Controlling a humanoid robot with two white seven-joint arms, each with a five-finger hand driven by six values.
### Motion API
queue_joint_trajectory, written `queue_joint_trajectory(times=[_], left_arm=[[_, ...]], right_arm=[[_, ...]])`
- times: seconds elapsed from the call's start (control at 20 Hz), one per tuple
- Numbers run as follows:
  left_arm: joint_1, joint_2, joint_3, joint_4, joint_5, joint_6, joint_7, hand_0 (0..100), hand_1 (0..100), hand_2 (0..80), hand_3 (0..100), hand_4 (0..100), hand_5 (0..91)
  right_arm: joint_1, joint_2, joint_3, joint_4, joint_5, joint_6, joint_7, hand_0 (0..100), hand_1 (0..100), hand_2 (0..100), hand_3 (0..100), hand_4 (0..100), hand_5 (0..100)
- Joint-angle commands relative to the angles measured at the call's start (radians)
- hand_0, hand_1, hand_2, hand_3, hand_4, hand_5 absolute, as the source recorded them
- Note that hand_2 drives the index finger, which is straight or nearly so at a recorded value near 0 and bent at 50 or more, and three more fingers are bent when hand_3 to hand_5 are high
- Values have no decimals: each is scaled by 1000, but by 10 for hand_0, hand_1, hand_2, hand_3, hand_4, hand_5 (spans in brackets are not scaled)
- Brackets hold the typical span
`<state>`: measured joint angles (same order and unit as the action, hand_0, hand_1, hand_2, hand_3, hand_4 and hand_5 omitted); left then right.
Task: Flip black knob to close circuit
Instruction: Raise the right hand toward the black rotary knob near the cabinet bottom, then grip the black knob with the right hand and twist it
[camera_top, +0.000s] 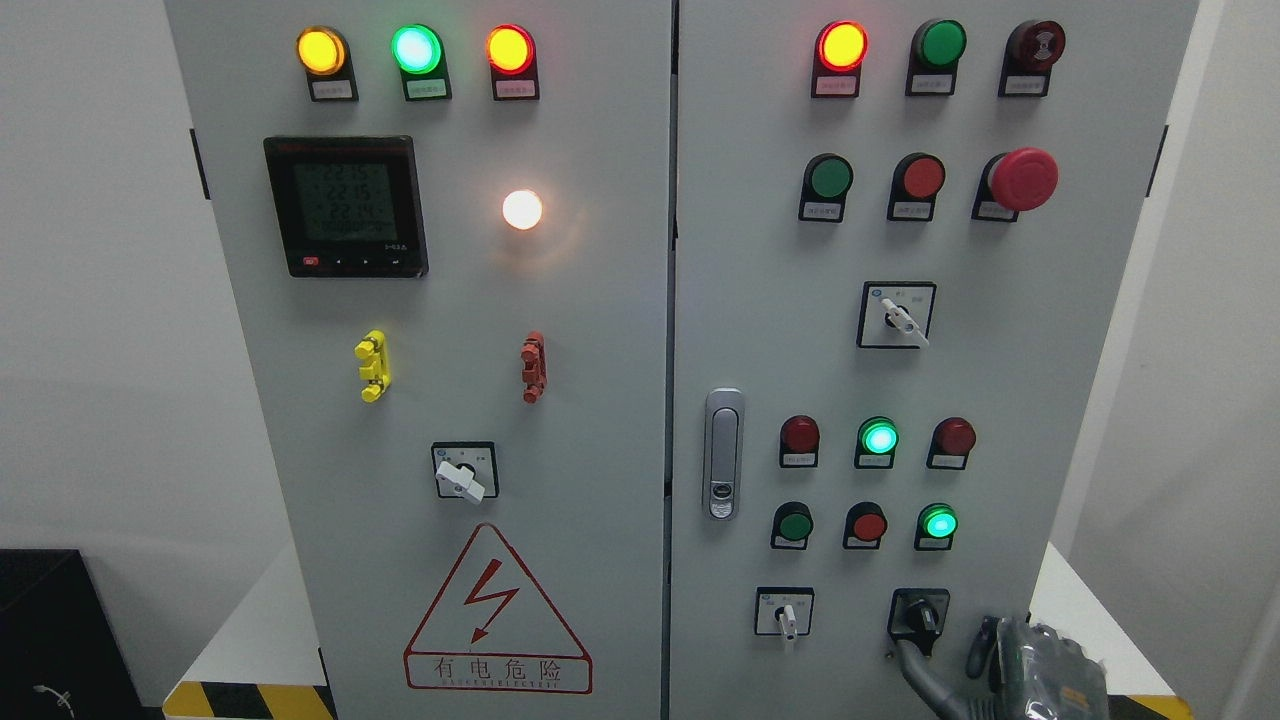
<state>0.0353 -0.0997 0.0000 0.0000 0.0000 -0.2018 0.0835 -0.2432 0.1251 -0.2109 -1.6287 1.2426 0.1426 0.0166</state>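
- The right hand (1010, 665) comes in at the lower right corner of the grey cabinet (640, 400); one dark finger (915, 668) reaches up to the black knob (921, 615), touching its lower end without clasping it.
- The other fingers curl loosely, empty.
- The black knob sits low on the cabinet's right door, right of a white selector switch (786, 618) and below a lit green lamp (938, 523).

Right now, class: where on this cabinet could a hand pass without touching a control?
Bare: between handle and selector; between meter and left selector, apart from two clips. Crowded: around black knob, where right hand reaches, beside white switch.
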Motion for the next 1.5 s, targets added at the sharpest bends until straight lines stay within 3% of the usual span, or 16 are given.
queue_joint_trajectory(times=[0.0, 1.45], left_arm=[[0, 0, -21, 22, -21, -1, 1, 0, 0, 0, 0, 0, 0], [0, 0, -21, 22, -21, -1, 1, 0, 0, 0, 0, 0, 0]], right_arm=[[-7, -4, -27, 1, -3, 2, 0, 0, 226, 774, 961, 751, 760], [-21, -15, -47, 17, -5, 0, 3, 0, 229, 772, 960, 752, 759]])
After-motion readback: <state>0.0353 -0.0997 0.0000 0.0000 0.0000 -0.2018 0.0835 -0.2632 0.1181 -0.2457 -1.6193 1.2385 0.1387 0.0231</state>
